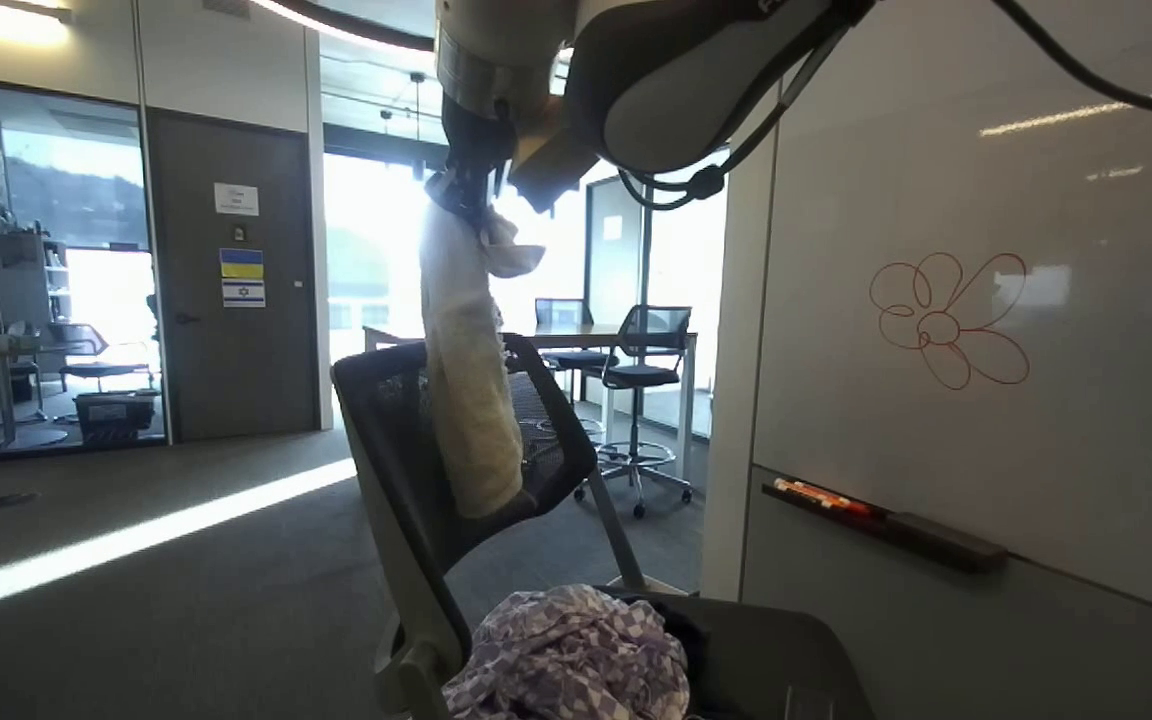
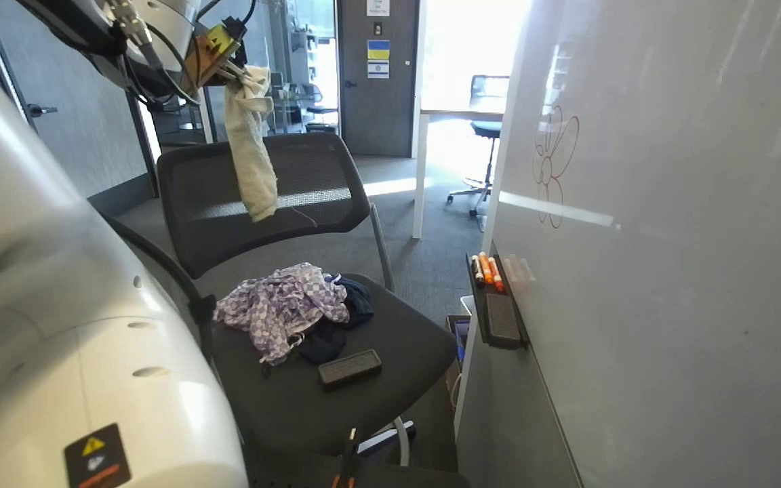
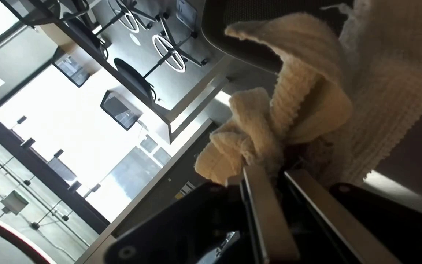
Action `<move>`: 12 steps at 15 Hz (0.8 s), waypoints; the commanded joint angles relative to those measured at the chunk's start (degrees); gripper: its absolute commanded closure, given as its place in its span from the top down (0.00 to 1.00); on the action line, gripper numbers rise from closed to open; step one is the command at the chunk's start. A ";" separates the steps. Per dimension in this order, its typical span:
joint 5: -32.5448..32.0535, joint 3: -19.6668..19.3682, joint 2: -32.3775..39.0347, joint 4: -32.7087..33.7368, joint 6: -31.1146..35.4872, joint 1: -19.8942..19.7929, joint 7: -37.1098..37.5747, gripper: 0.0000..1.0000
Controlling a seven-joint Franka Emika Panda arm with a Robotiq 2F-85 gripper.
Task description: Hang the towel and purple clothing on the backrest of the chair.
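The chair seat (image 2: 407,339) carries the things, its surface plain and dark. A crumpled heap of purple clothing (image 2: 282,305), checked with white, rests on it in both exterior views. Dark cloth (image 2: 323,342) lies right against the purple clothing, partly covered by it; whether this is one piece or two cannot be told. In an exterior view, a dark oblong block (image 2: 350,368) lies to the near right of the purple clothing, apart from it.
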 commanded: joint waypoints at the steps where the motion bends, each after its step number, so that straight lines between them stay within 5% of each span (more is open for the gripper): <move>1: -5.89 2.42 0.15 0.77 2.35 -3.53 5.79 0.07; 12: -1.10 1.67 3.82 2.02 0.48 0.43 -7.54 0.08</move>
